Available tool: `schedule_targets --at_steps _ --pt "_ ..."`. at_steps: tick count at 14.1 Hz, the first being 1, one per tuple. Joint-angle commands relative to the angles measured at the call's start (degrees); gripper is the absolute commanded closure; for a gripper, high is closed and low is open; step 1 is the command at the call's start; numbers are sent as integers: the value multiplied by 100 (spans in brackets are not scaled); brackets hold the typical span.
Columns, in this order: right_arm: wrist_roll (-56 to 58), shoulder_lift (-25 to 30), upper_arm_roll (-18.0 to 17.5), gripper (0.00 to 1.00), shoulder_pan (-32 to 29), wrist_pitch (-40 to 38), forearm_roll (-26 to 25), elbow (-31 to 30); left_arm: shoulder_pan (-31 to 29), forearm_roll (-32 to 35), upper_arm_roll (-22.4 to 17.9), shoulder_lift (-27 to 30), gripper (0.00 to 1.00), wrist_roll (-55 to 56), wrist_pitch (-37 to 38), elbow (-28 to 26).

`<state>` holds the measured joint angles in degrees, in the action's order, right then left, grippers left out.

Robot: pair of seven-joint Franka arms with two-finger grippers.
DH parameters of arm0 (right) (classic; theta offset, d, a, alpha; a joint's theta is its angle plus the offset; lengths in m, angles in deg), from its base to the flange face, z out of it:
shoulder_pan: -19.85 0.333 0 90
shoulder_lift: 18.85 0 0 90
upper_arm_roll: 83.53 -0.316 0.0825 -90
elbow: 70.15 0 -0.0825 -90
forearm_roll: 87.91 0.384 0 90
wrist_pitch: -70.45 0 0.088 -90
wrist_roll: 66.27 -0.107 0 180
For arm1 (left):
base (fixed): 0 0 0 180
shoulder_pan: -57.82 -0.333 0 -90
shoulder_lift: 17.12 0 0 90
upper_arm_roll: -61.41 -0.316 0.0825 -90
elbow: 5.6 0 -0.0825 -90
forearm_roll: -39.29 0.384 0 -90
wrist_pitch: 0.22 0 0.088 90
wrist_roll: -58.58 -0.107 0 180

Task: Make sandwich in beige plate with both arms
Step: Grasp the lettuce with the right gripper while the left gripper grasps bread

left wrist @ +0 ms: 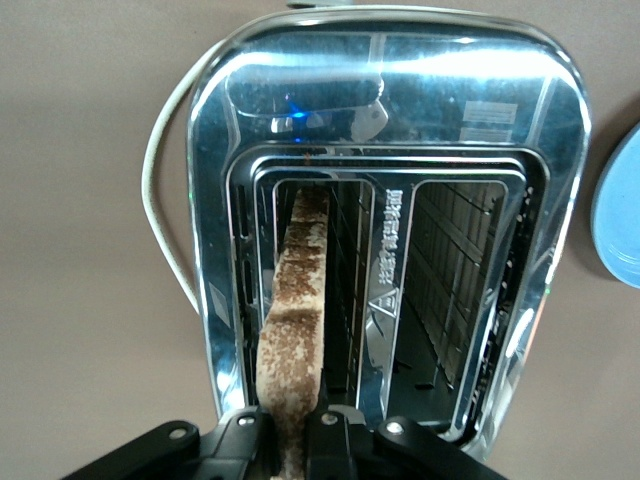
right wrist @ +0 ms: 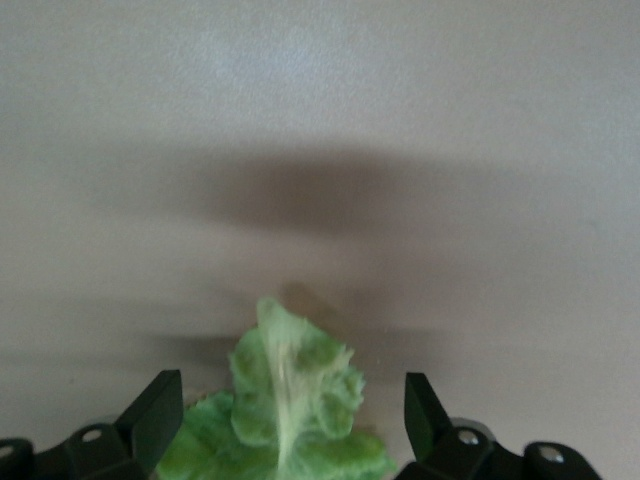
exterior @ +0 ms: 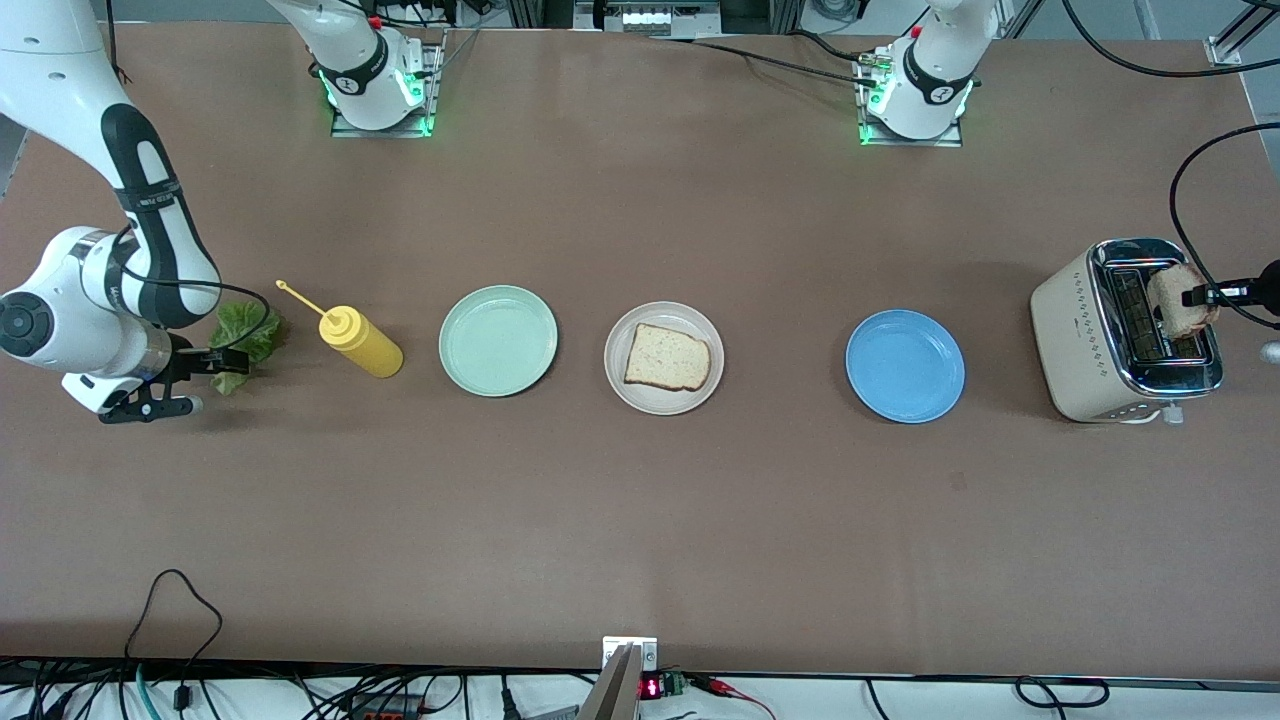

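We see the right arm (exterior: 150, 230) sweeping out to the nine o'clock edge of the bench (exterior: 640, 520), its wrist folded low. The right claw (exterior: 205, 383) points nearly straight down. Its fingers (right wrist: 150, 410) are spread wide on either side of the lettuce leaf (exterior: 245, 335), which lies on the bench, and neither of them touches it.

At three o'clock only the tip of the left claw (exterior: 1205, 295) reaches in over the toaster (exterior: 1085, 330). It is clamped tight on a toasted slice (left wrist: 295, 330) that stands on edge in the toaster's slot.

In the middle sits the beige plate (exterior: 620, 385) with one bread slice (exterior: 667, 357) lying flat on it. From that plate, the green plate (exterior: 498, 340) and the yellow squeeze bottle (exterior: 360, 342) are at nine o'clock, and the blue plate (exterior: 905, 365) is at three.
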<state>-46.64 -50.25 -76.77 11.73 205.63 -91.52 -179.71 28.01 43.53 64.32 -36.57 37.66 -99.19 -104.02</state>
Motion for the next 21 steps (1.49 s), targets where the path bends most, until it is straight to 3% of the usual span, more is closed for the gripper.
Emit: schedule_targets --at_steps 1,3,6,8,11,14,17,21 --pt "-65 -85 -17 24 -40 324 -114 -65 -42 59 96 73 99 -114 701 419" --pt "-65 -76 -26 51 -58 342 -114 -100 45 68 122 65 99 -97 1202 866" --pt "-56 -76 -17 75 -49 325 -114 -135 239 60 140 73 99 -36 1397 1123" --pt "-4 -33 -17 97 12 281 -122 -127 501 60 175 73 99 -35 2027 1421" --pt "294 230 -26 100 161 -252 -122 -4 853 16 289 73 99 -9 2741 1922" --pt "1399 723 -52 100 311 -1149 -157 241 977 -11 657 73 99 0 3137 2256" --pt "2954 776 -70 100 433 -2098 -140 1022 977 -20 922 73 99 26 3235 2336" --pt "4415 794 -79 100 758 -3188 -96 2147 977 51 940 100 99 17 3235 2336"
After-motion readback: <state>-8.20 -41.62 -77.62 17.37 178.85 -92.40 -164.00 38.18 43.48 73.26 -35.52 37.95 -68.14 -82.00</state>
